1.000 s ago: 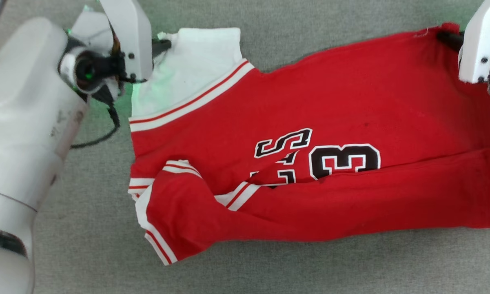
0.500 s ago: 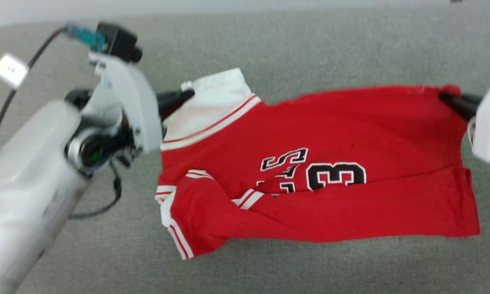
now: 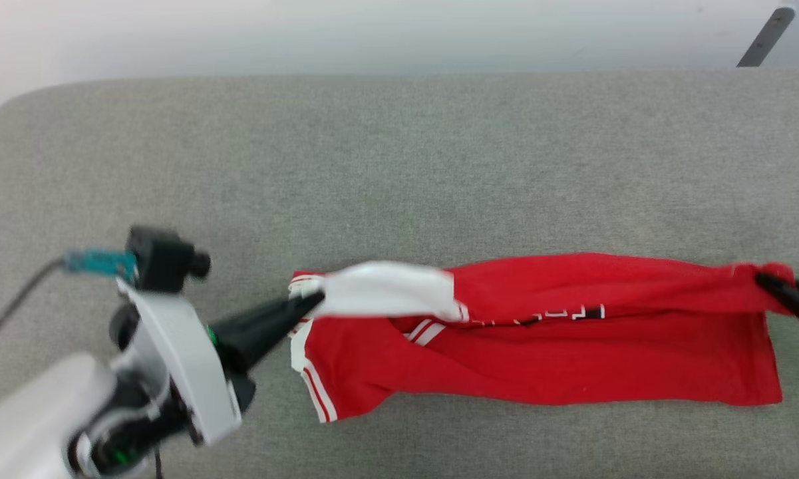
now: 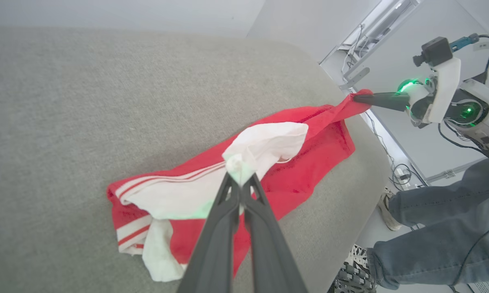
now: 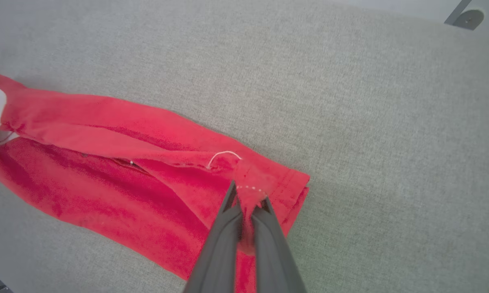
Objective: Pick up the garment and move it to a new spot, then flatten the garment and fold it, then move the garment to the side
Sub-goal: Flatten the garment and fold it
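Holding the garment [image 3: 572, 352] stretched between them, the left gripper [image 3: 314, 303] is clamped on a white sleeve, the right gripper [image 3: 766, 282] on a red hem corner; its lower half lies on the grey table [image 3: 439, 166], so both should travel level and taut

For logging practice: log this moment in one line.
jersey: edge lifted | left gripper: shut on sleeve | right gripper: shut on hem

Lettering [image 3: 562, 315] on the garment [image 3: 572, 362] mostly under a fold; right gripper [image 3: 770, 287] edge-cropped.
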You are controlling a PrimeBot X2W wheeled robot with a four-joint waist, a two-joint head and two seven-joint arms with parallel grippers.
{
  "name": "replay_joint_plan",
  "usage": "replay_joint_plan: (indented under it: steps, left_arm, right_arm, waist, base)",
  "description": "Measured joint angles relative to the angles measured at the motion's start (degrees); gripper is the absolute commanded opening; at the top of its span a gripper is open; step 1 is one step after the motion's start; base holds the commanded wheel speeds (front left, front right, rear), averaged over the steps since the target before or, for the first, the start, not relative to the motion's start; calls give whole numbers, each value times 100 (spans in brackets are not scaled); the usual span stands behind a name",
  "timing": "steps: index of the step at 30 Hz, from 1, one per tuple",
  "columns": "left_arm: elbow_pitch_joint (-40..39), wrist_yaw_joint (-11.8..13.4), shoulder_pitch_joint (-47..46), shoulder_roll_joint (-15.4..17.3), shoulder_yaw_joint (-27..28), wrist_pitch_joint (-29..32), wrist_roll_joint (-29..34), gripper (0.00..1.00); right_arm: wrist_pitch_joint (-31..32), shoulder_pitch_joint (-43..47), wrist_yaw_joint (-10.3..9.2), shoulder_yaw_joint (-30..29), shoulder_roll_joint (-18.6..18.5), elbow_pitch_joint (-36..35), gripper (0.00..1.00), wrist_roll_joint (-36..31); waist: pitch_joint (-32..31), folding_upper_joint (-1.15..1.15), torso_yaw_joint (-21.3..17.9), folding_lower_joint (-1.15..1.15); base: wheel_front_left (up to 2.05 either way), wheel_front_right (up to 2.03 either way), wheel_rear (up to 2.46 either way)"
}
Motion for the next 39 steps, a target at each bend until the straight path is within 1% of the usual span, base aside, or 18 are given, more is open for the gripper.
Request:
replay_joint_plan:
  steps: [2,4,9,14,17,19,20,21,22,23,24,25,26,31,33,35,38,39]
  left_arm:
    - [-33,0,197,20,-83,-129,100,0]
    - [42,0,331,-34,-156,-247,155,0]
    - [643,0,486,-242,-361,-377,375,0]
    - [1195,0,481,-589,-509,-449,458,0]
    - [1417,0,416,-747,-610,-510,514,0]
    - [1510,0,373,-792,-669,-556,531,0]
    - [1532,0,363,-816,-678,-610,533,0]
    - [1529,0,353,-832,-686,-664,525,0]
    - [1521,0,344,-844,-676,-748,489,22]
    - [1483,0,339,-842,-661,-829,461,42]
    - [1427,0,341,-828,-639,-967,454,79]
    - [1370,0,343,-821,-592,-1118,427,98]
    - [1303,0,344,-805,-545,-1235,383,100]
    - [1266,0,584,-758,-436,-1839,360,100]
    - [1366,81,682,-784,-417,-2025,465,100]
    - [1511,212,793,-911,-336,-2198,512,100]
    - [1719,338,998,-1129,-212,-2337,542,100]
    - [1780,346,1059,-1204,-143,-2368,547,100]
  right_arm:
    - [-45,243,0,-132,25,-29,0,1]
    - [-76,435,0,-248,114,-9,0,-27]
    - [-155,773,1,-453,369,230,0,-232]
    - [-328,778,1,-545,735,555,0,-469]
    - [-407,721,1,-528,849,697,0,-621]
    - [-469,642,1,-495,920,747,0,-679]
    - [-486,617,1,-481,946,762,40,-691]
    - [-494,614,0,-468,969,760,93,-684]
    - [-494,614,1,-464,1002,756,100,-631]
    - [-492,615,1,-460,1031,737,100,-536]
    - [-482,617,1,-456,1037,704,100,-442]
    - [-483,618,1,-468,1022,666,100,-380]
    - [-483,619,1,-482,980,633,100,-350]
    - [-405,651,1,-639,714,535,100,-126]
    - [-350,708,1,-743,592,563,100,-122]
    - [-241,809,0,-835,481,630,100,-68]
    - [23,963,1,-980,458,800,100,41]
    - [121,1025,1,-1026,413,882,100,69]
  waist:
    - [52,0,12,0]
    - [115,0,18,0]
    - [287,0,35,0]
    - [437,0,37,0]
    - [475,0,39,0]
    - [464,0,35,0]
    - [451,0,33,0]
    - [432,0,30,0]
    - [407,0,26,0]
    - [379,0,22,0]
    - [345,0,17,0]
    - [311,0,13,0]
    - [274,0,9,0]
    - [77,0,6,0]
    - [4,0,25,0]
    - [-40,0,79,0]
    - [-78,0,189,0]
    - [-85,0,229,0]
  base:
    - [0,0,0]
    - [0,0,0]
    - [0,0,0]
    - [0,0,0]
    - [0,0,0]
    - [0,0,0]
    - [0,0,0]
    - [0,0,0]
    - [0,0,0]
    - [0,0,0]
    - [0,0,0]
    - [0,0,0]
    - [0,0,0]
    - [0,0,0]
    - [0,0,0]
    - [0,0,0]
    - [0,0,0]
    - [0,0,0]
